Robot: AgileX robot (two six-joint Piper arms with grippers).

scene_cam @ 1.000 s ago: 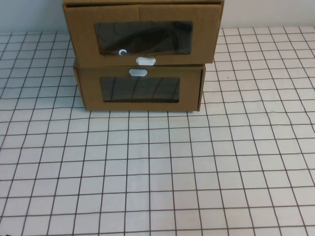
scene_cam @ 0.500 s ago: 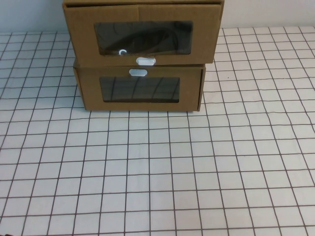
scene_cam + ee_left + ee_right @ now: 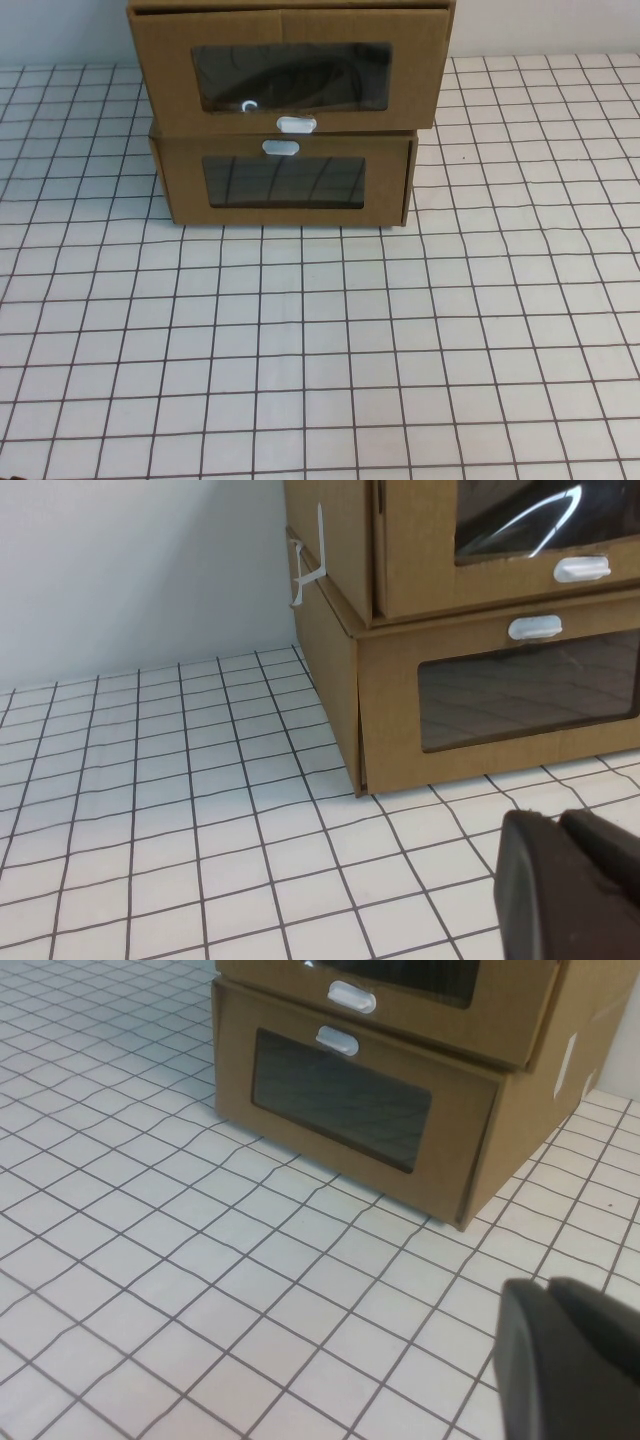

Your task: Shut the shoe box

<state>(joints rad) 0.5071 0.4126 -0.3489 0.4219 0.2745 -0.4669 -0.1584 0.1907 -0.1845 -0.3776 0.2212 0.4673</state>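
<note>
The shoe box (image 3: 290, 70) is the larger brown cardboard box on top of the stack at the back of the table. It has a clear front window and a white pull tab (image 3: 296, 125) below it. Its front stands forward of the box beneath. It also shows in the left wrist view (image 3: 420, 550) and the right wrist view (image 3: 500, 1010). Neither gripper shows in the high view. My left gripper (image 3: 560, 822) is shut and empty, well above the table, in front of the stack and to its left. My right gripper (image 3: 548, 1286) is shut and empty, in front and to its right.
A slightly smaller cardboard box (image 3: 285, 185) with its white tab (image 3: 280, 147) above the window lies under the shoe box. The table (image 3: 320, 350) has a white cloth with a black grid. A pale wall (image 3: 140, 570) stands behind the stack.
</note>
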